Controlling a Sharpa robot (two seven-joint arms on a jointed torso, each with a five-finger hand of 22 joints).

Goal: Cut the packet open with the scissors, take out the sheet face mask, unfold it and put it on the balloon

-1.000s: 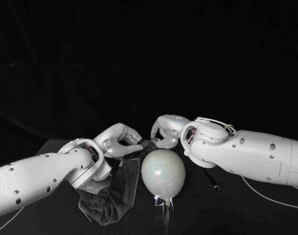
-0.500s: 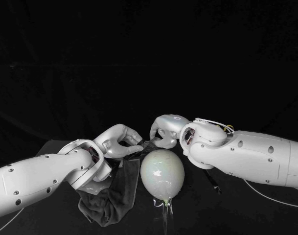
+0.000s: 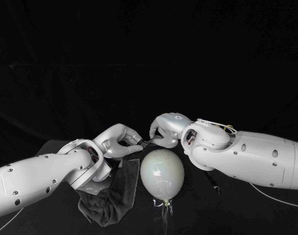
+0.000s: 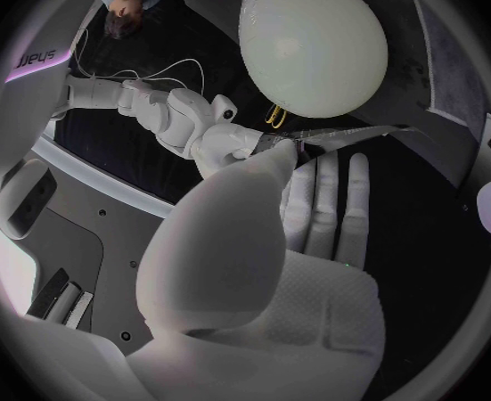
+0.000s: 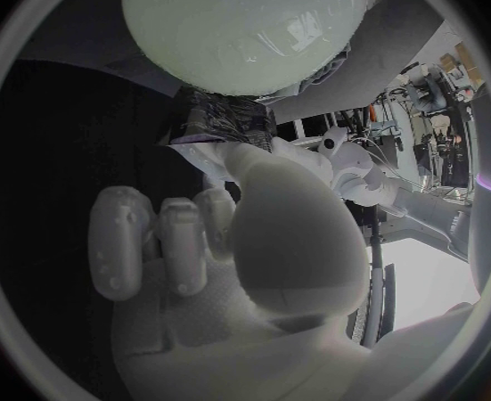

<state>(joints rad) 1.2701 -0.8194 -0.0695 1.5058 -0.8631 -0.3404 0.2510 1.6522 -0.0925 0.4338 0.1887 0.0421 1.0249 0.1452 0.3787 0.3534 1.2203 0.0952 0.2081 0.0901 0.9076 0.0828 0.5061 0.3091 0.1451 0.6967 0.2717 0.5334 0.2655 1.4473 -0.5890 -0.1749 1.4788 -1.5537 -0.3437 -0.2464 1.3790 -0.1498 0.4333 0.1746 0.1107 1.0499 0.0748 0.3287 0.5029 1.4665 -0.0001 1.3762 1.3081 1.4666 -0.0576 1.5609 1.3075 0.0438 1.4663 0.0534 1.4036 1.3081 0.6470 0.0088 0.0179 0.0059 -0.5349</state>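
A pale, egg-shaped balloon [image 3: 162,174] lies on the black table between my arms. Just beyond its far end, my left hand [image 3: 119,141] and right hand [image 3: 166,130] meet. Both pinch the edge of a thin dark sheet [image 3: 146,143], apparently the face mask. A dark, cloth-like sheet [image 3: 110,199] lies on the table beside the balloon, under my left forearm; I cannot tell whether it is the same piece. In the left wrist view, thumb and fingers nip a thin edge [image 4: 339,135] below the balloon [image 4: 312,43]. The right wrist view shows a dark crinkled piece [image 5: 227,116] at the fingertips [image 5: 214,212], under the balloon [image 5: 245,27].
A white cable [image 3: 276,198] trails on the table under my right forearm. A thin dark strip [image 3: 212,183] lies to the balloon's right. The balloon's knotted neck [image 3: 164,201] points towards the table's near edge.
My right hand has lifted slightly while keeping its pinch. The left hand, the balloon and the dark sheet on the table have barely moved.
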